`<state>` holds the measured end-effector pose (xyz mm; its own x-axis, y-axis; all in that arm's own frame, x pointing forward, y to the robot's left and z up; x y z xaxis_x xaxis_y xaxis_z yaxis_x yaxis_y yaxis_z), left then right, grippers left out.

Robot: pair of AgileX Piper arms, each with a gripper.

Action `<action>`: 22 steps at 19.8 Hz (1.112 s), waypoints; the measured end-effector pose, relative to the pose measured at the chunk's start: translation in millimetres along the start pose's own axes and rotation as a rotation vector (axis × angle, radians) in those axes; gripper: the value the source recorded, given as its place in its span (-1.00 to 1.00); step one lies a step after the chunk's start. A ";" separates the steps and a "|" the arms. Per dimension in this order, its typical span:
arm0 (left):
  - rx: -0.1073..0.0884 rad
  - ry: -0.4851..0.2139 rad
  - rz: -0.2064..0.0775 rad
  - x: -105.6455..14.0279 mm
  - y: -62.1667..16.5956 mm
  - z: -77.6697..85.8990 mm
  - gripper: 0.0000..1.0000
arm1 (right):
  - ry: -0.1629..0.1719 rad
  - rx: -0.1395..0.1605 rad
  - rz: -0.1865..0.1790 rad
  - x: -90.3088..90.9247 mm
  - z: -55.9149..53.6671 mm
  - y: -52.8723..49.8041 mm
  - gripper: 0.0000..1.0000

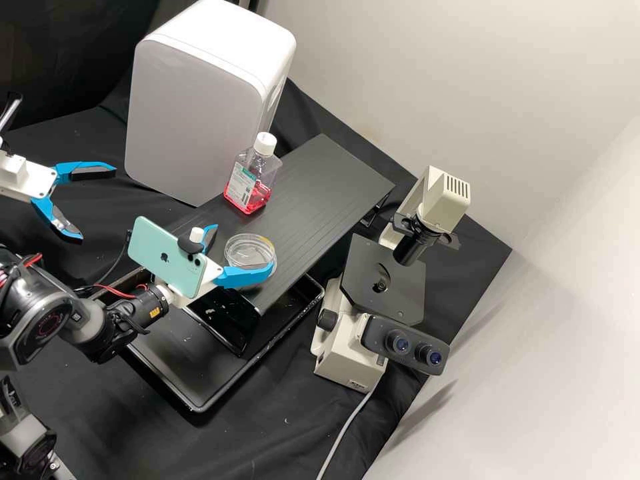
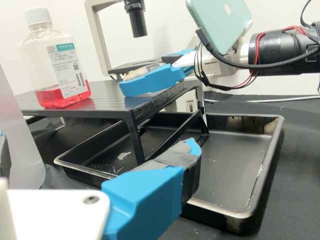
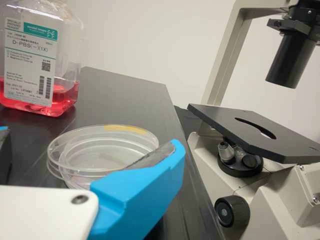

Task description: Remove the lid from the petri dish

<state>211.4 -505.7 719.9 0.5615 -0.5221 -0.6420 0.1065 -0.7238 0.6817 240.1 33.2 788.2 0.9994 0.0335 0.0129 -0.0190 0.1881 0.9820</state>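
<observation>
— Where's our petri dish (image 3: 100, 156)?
— Left of centre in the high view, on the black shelf (image 1: 320, 187), lid (image 3: 95, 141) on. Our right gripper (image 1: 240, 252) straddles it, spread wide, holding nothing. Our left gripper (image 1: 93, 203) is spread and empty, upper left.
— So we're at the grasp: we should pinch the lid's rim alone, then lift level.

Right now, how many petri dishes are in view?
1. The petri dish, lid on, sits at the near end of the raised shelf, between the fingers of the right gripper; space beneath is partly hidden.
</observation>
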 end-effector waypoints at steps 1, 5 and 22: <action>0.000 0.000 0.000 0.0 0.0 0.0 1.00 | 0.000 0.000 0.000 0.0 0.0 0.0 -1.00; 0.000 0.000 0.000 0.0 0.0 0.0 1.00 | 0.000 0.000 0.000 0.0 0.0 0.0 -1.00; 0.000 0.000 0.000 0.0 0.0 0.0 1.00 | -0.012 0.005 0.007 0.0 1.1 0.6 -1.00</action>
<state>211.4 -505.7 719.9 0.5615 -0.5221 -0.6420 0.1065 -0.7238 0.6817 240.1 32.3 789.0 0.9995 0.0234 0.0219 -0.0258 0.1827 0.9828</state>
